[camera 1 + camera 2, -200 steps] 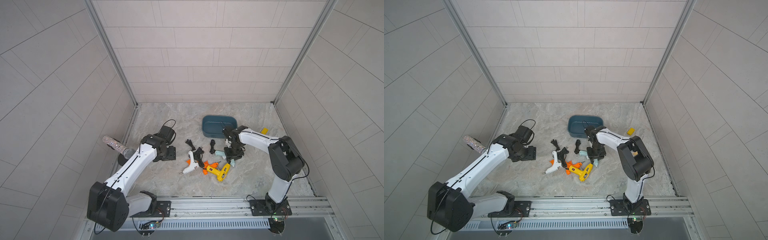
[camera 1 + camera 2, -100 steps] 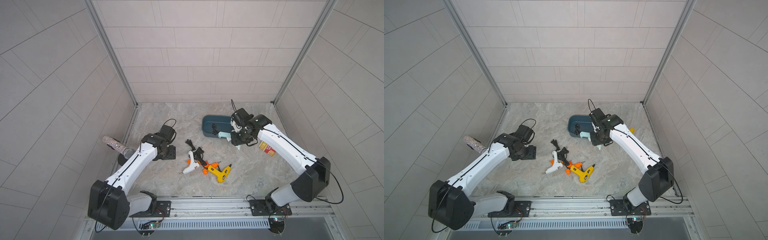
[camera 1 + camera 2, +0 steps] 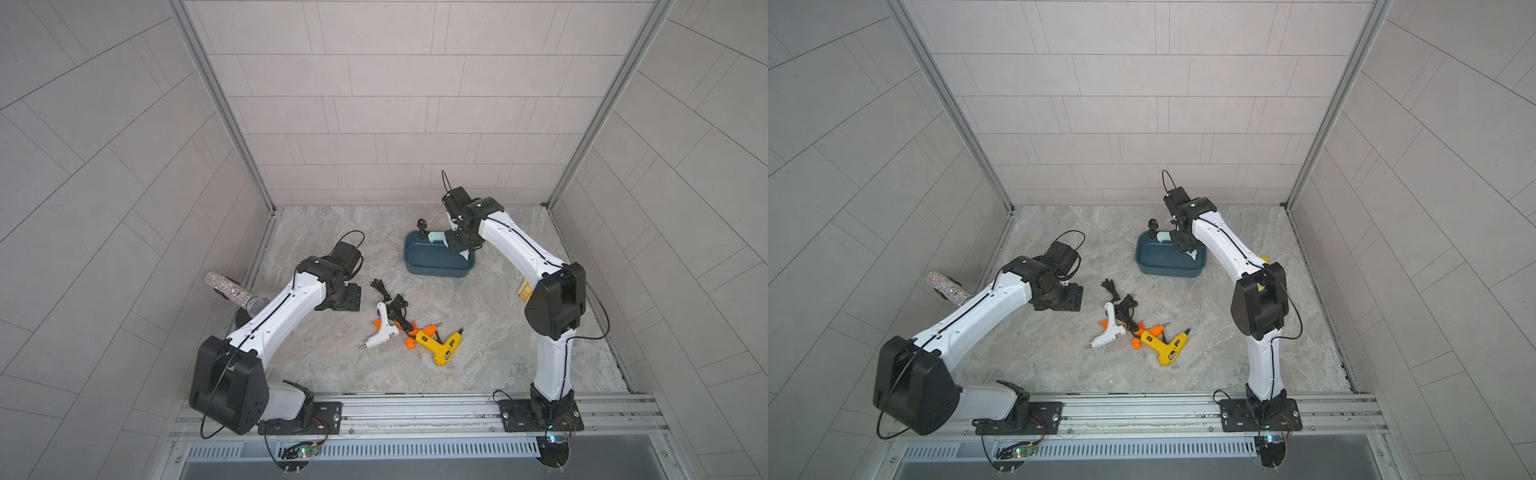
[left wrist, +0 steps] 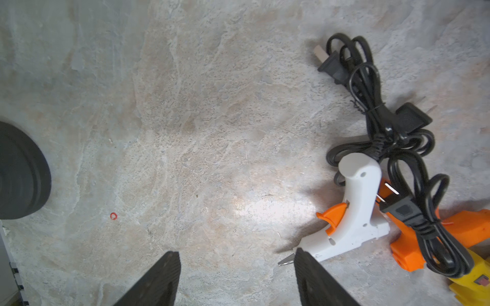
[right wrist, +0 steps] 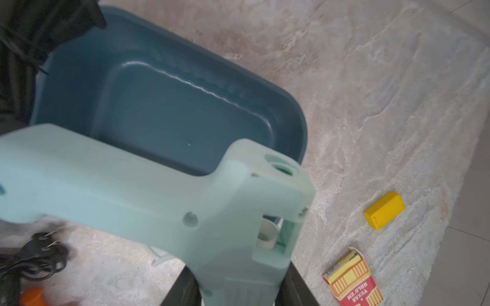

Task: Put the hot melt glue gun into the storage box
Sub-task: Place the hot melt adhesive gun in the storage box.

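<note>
The storage box [image 3: 432, 272] [image 3: 1167, 269] [image 5: 185, 114] is a dark teal tub at the back of the table, with nothing lying on its floor. My right gripper [image 3: 459, 243] [image 3: 1183, 245] [image 5: 238, 288] is shut on a pale mint hot melt glue gun [image 3: 436, 237] [image 3: 1163, 237] [image 5: 148, 185], held over the box's far rim. Its black cord bundle [image 3: 422, 226] hangs at the box's far left corner. White [image 3: 380, 332] [image 4: 355, 212], orange [image 3: 415, 332] and yellow [image 3: 440, 347] glue guns lie mid-table. My left gripper [image 3: 338, 297] [image 4: 236, 255] is open over bare table beside the white gun's nozzle.
Black cords and plugs [image 3: 392, 303] [image 4: 384, 127] tangle over the pile of guns. A glittery microphone [image 3: 232, 291] on a black base [image 4: 18, 172] stands at the left wall. A yellow block [image 5: 384, 210] and a red-yellow card box [image 5: 352, 280] lie right of the storage box.
My right arm lifted the mint glue gun off the pile and carried it back over the storage box. The left arm has hardly moved.
</note>
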Motion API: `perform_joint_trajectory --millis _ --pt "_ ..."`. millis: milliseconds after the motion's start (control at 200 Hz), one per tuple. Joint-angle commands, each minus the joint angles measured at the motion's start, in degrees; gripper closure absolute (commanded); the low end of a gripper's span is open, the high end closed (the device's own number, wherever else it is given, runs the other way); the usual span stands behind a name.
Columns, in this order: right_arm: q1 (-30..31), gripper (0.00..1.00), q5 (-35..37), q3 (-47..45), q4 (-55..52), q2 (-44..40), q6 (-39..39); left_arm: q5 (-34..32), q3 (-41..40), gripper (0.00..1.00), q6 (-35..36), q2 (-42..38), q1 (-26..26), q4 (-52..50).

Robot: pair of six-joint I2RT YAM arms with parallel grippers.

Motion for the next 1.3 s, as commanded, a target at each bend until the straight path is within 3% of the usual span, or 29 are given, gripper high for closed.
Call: perform_joint_trajectory --millis 0,225,425,505,610,690,821,1096,1296 --pt "0.2 0.95 1.3 1.7 0.1 2.3 -1.5 -2.1 1.6 0.24 1.9 -0.3 -0.5 -1.5" --pt "-1.8 0.96 1.1 7.4 -0.9 11.5 -0.4 -3.6 1.1 0.23 3.1 -1.3 -0.7 -2.1" --pt "-2.7 0.94 -0.1 7.1 -1.8 16.7 0.4 -4.6 0.9 0.22 3.9 -1.6 -0.7 -2.2" --pt "-2.8 0.84 -0.8 7.2 -2.2 17.1 0.6 -4.8 1.0 0.22 4.0 -1.4 -0.7 -2.2" --pt "-2.8 0.60 -1.5 7.4 -2.3 15.8 0.7 -5.1 1.3 0.21 4.0 -1.1 -0.7 -2.3" --pt "-2.8 0.44 -1.6 7.5 -2.9 13.4 1.1 -5.1 1.7 0.20 4.2 -0.7 -0.7 -2.5" --pt "-2.7 0.33 -0.1 6.3 -3.8 6.0 2.0 -4.9 2.4 0.20 4.1 -0.1 -0.7 -3.1" --pt "-1.8 0.32 -0.5 -7.4 -2.3 -13.3 5.1 -2.8 1.4 0.20 3.3 -0.3 -1.6 -4.2" --pt "0.5 0.32 -6.9 -22.7 -3.2 -23.7 10.1 -0.7 -0.4 0.21 1.1 0.2 -4.4 -4.2"
